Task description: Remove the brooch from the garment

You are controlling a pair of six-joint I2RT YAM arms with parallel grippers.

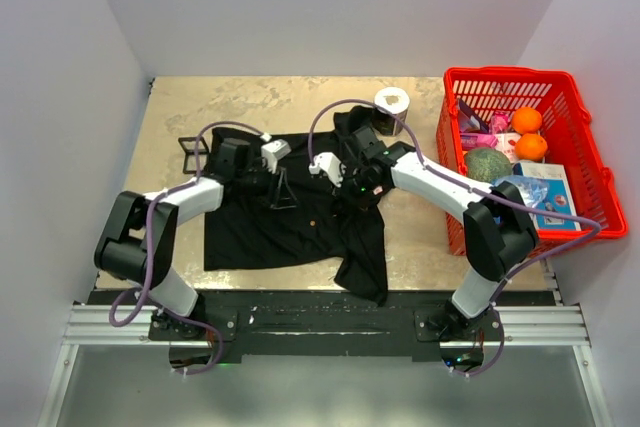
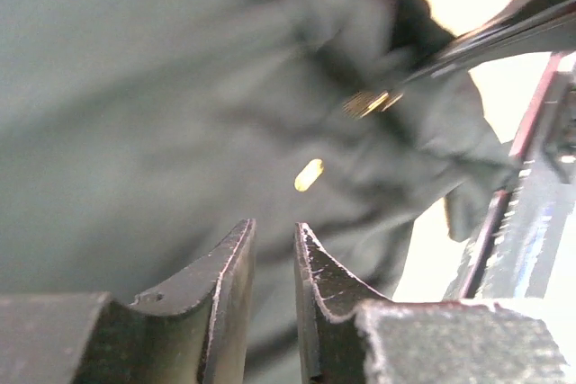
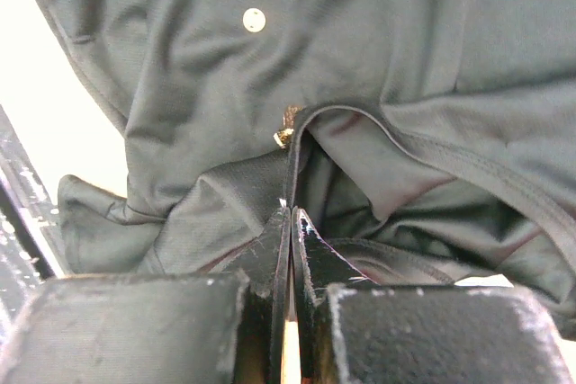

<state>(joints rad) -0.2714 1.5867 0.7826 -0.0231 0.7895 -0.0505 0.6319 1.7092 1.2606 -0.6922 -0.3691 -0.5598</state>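
Top view: left arm [image 1: 185,197] bent, forearm running toward 2 o'clock over the garment [image 1: 255,232]. The left gripper [image 2: 270,233] is low over the cloth, jaws a slit apart, nothing between them. The brooch [image 2: 308,174] sits on the cloth at 4 o'clock off its tips. The right arm [image 1: 440,182] reaches toward 10 o'clock, and the right gripper [image 3: 290,215] is pressed together on a garment fold.

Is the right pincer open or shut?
Shut. In the right wrist view the right pincer has its fingers pressed together, and a fold of the shirt is caught at their tips.
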